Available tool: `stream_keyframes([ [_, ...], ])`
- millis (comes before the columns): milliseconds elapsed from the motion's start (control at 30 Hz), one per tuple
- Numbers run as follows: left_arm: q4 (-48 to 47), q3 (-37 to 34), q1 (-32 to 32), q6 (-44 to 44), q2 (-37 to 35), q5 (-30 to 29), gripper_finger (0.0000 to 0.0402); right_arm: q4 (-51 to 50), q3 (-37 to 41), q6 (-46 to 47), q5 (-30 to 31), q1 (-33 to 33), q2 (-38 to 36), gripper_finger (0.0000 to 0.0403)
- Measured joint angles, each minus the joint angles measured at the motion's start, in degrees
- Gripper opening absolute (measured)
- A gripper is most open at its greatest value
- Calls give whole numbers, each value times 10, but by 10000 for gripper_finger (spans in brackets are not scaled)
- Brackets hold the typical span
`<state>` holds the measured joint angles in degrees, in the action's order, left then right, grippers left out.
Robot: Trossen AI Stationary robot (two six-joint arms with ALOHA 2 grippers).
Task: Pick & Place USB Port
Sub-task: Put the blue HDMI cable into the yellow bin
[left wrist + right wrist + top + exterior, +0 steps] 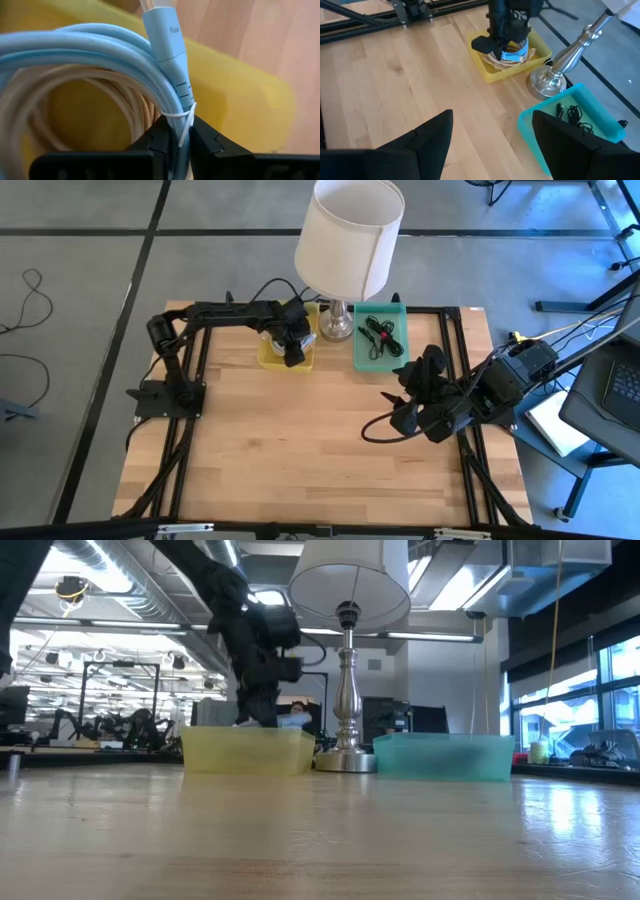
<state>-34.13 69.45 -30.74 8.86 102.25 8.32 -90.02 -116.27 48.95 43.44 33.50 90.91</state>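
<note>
A yellow bin (268, 360) stands at the table's far side, left of a lamp (348, 230). My left gripper (290, 350) reaches down into the bin, shut on a coiled light-blue USB cable (75, 55). In the right wrist view the coil (516, 53) shows over cream cables (495, 60) in the bin (485, 72). A teal bin (362, 362) right of the lamp holds black cables (380, 335). My right gripper (405, 392) hangs open above the table's right half, its fingers (435, 137) wide apart with nothing between them. My left gripper pinches the blue coil between its two fingers (157, 137) at the bundled strands (176, 117), where a white tie (186, 120) wraps them just below the plug's housing (167, 45). The fingers come steeply from above. Whether the coil rests on the cream cables, I cannot tell.
The lamp's metal base (547, 82) stands between the two bins, and its shade overhangs both. Bare wooden tabletop (300, 440) spreads across the near half. The arms' black frames run along the left (165, 395) and right (470, 450) sides.
</note>
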Motion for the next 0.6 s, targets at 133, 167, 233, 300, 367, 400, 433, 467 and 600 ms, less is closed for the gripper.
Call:
stream_keyframes([
  [133, 8, 1, -4, -3, 31, 4, 34, 0, 0, 0, -7, 2, 0, 276],
  [167, 10, 1, -4, -4, 36, 4, 34, 0, 0, 1, -10, 2, 0, 276],
  [233, 13, 1, -4, -4, 39, 4, 34, 0, 0, 0, -12, 2, 0, 276],
  [300, 17, 1, -4, -5, 39, -1, 34, 0, 0, -1, -13, 2, 0, 276],
  [367, 27, 0, -4, -12, 38, -5, 42, 0, 0, -1, -15, 2, 0, 276],
  [400, 29, -1, -5, -14, 36, -5, 53, 0, 0, -1, -15, 2, 0, 276],
  [433, 32, -1, -6, -15, 35, -8, 66, 0, 0, -1, -15, 2, 0, 276],
  [467, 36, -2, -6, -20, 35, -12, 81, 0, 0, -1, -17, 2, 0, 276],
  [600, 38, -3, -6, -33, 29, -15, 135, 0, 0, 1, -31, 2, 0, 276],
])
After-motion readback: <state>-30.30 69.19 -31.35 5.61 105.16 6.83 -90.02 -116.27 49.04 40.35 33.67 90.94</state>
